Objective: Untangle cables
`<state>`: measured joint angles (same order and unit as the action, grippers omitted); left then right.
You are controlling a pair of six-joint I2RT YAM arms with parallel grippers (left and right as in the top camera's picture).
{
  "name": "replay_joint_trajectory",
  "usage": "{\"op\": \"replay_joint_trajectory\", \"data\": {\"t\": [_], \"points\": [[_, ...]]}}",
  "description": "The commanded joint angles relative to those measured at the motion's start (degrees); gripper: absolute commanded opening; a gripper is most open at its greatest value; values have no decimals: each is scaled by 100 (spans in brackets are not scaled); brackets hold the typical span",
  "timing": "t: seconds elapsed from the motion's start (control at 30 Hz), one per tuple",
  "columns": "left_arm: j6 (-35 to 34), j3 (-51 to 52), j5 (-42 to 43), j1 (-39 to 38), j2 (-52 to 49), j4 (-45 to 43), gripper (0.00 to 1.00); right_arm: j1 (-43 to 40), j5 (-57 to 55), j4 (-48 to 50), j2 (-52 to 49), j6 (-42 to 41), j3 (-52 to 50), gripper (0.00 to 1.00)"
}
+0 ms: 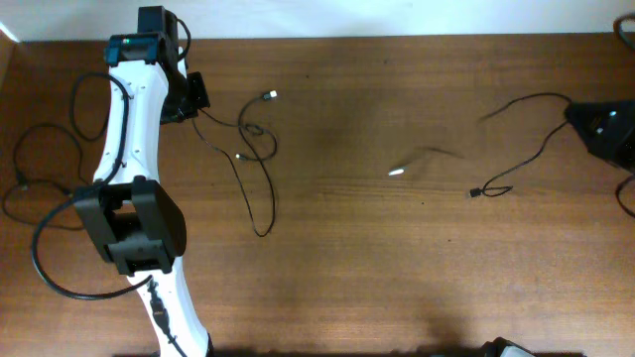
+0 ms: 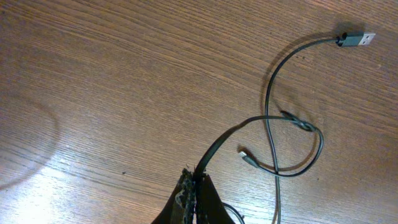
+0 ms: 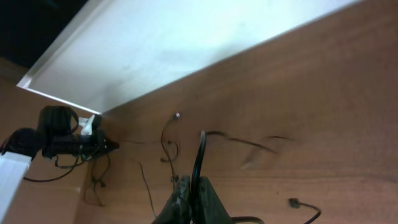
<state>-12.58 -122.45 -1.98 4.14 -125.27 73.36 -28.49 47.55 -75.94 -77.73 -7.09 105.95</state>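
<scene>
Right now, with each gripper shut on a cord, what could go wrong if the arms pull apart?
1. The left gripper pinches a cord whose loop crosses itself at a small knot; pulling may tighten it instead of freeing it.
2. The right gripper holds another cord, and a blurred stretch ending in a pale plug seems to be swinging; it could whip over and catch on the loop.

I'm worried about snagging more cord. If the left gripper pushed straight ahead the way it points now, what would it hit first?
Probably bare table. The left gripper, shut on the cable, has only wood ahead in its wrist view; the cable loops off to one side. Depth is unclear.
</scene>
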Motion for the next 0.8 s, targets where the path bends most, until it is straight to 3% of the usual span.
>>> {"op": "replay_joint_trajectory", "data": {"t": [0.0, 0.1, 0.23, 0.4, 0.5, 0.67, 0.7, 0.77], "points": [[92, -15, -81, 13, -52, -39, 0, 76, 400, -433, -428, 638, 11, 4], [96, -15, 282, 13, -52, -48, 0, 708, 433, -638, -815, 994, 11, 4], [603, -22, 1355, 13, -50, -249, 0, 2074, 435, -343, -1255, 957, 11, 4], [603, -22, 1467, 13, -50, -326, 0, 3617, 400, 1416, -1355, -433, 216, 4], [603, -22, 1467, 13, -50, -326, 0, 4177, -791, 1683, -1364, -918, 398, 4], [953, -68, 1770, 13, 2, -321, 0, 4658, -2264, 916, -1954, -951, 393, 4], [1106, -96, 1989, 13, 79, -321, 0, 4686, -2343, 828, -2096, -949, 393, 7], [1143, -146, 2090, 13, 503, -306, 0, 4693, -2365, 590, -2562, -951, 393, 60]]}}
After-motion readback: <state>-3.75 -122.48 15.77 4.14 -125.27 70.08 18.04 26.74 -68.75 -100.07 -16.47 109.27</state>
